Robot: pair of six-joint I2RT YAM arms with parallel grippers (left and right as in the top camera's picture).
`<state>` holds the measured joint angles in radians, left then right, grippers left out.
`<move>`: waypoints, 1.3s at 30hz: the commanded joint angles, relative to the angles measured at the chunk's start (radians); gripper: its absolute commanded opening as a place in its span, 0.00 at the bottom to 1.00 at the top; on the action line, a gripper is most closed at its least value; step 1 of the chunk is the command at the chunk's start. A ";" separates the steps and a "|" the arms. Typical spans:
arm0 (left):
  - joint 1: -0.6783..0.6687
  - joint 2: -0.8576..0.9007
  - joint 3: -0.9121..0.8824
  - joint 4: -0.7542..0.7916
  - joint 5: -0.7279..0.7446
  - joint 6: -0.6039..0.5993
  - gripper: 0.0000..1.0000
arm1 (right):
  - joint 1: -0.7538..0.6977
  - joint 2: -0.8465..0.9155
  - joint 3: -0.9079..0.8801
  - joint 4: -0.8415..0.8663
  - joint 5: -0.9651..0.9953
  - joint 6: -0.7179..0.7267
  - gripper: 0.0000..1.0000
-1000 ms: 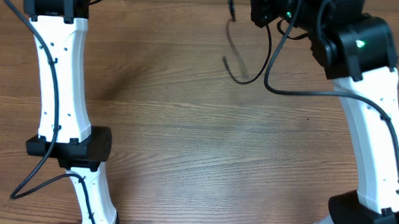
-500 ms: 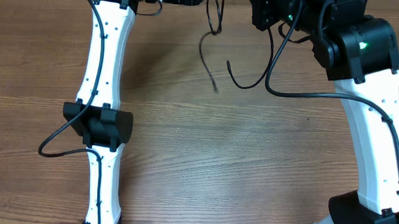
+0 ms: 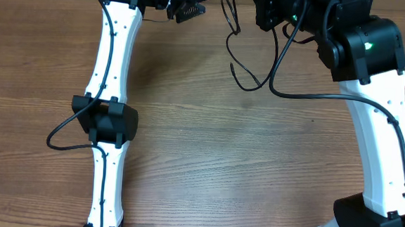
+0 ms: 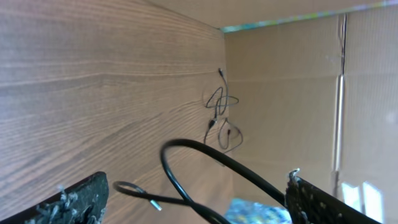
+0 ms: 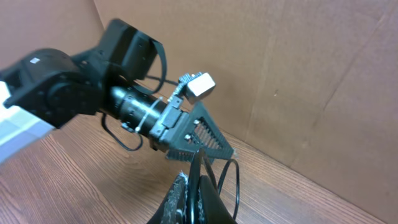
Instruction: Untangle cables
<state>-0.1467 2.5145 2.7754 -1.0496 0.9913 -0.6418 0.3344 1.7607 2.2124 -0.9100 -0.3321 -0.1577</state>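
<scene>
Right gripper (image 5: 191,190) pinches one of the cables (image 4: 217,102), left gripper (image 4: 194,186) spread, empty; they look light & floppy, so pls grasp near plug end.

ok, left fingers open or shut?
Open. In the left wrist view the left fingers sit far apart at the frame's edges, with a cable loop between them.

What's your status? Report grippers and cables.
Right gripper shut on cable. Left gripper open, cable loop between its jaws, ungripped. No obstruction visible.
</scene>
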 commanded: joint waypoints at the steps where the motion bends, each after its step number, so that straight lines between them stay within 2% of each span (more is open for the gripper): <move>1: -0.021 0.041 0.008 0.024 0.030 -0.176 0.90 | -0.004 -0.005 0.014 0.003 0.005 0.004 0.04; 7: -0.038 0.064 0.008 0.064 0.030 -0.282 0.89 | -0.004 -0.005 0.014 -0.004 0.005 0.003 0.04; 15: -0.039 0.066 0.008 0.158 0.028 -0.608 0.82 | -0.004 -0.005 0.014 -0.005 0.005 0.003 0.04; 24: -0.039 0.066 0.008 0.253 0.071 -0.721 0.82 | -0.004 -0.005 0.014 -0.005 0.006 0.003 0.04; 30: -0.058 0.066 0.008 0.270 0.079 -0.728 0.82 | -0.004 -0.005 0.014 -0.004 0.005 0.003 0.04; 31: -0.063 0.066 0.008 0.270 0.079 -0.728 0.78 | -0.004 -0.005 0.014 -0.005 0.006 0.003 0.04; 34: -0.072 0.066 0.008 0.282 0.074 -0.728 0.17 | -0.004 -0.005 0.014 -0.006 0.005 0.003 0.04; 35: -0.073 0.066 0.008 0.290 0.073 -0.728 0.07 | -0.004 -0.005 0.014 -0.009 0.006 0.003 0.04; 39: -0.072 0.066 0.008 0.334 0.071 -0.727 0.04 | -0.005 -0.005 0.014 -0.020 0.006 0.002 0.04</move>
<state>-0.2153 2.5710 2.7754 -0.7425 1.0481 -1.3628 0.3344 1.7607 2.2124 -0.9298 -0.3321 -0.1574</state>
